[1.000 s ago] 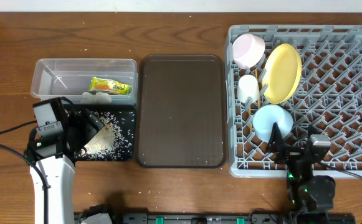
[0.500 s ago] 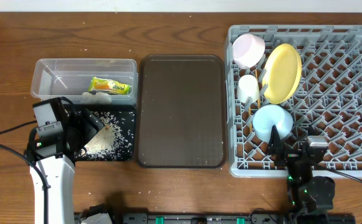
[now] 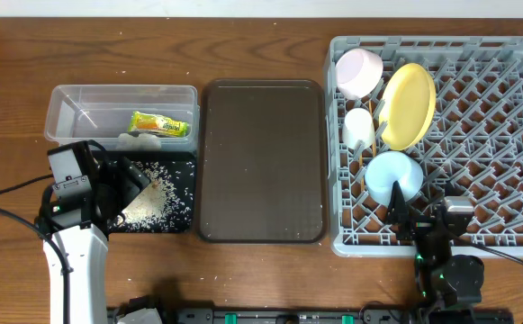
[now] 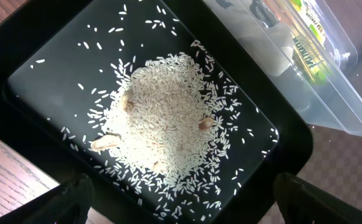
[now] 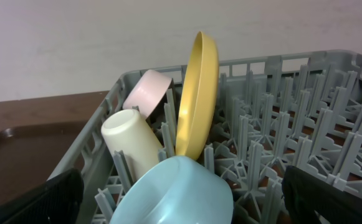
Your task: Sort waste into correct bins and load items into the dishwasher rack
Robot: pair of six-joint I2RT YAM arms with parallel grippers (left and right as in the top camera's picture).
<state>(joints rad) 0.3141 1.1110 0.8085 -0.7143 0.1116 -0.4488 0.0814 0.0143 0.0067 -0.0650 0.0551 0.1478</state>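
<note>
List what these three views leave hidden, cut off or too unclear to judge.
1. Left wrist view: snack wrapper blurred behind the clear tub wall, cut by the top edge.
2. Right wrist view: light blue bowl runs off the bottom edge; pinkish bowl half hidden behind white cup and yellow plate.
3. Overhead: chopsticks too thin to find.

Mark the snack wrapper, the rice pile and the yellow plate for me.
snack wrapper (image 3: 160, 124), overhead view, middle of the wrapper.
rice pile (image 4: 165, 118), left wrist view, centre of the heap.
yellow plate (image 5: 196, 93), right wrist view, midway up its upright body.
</note>
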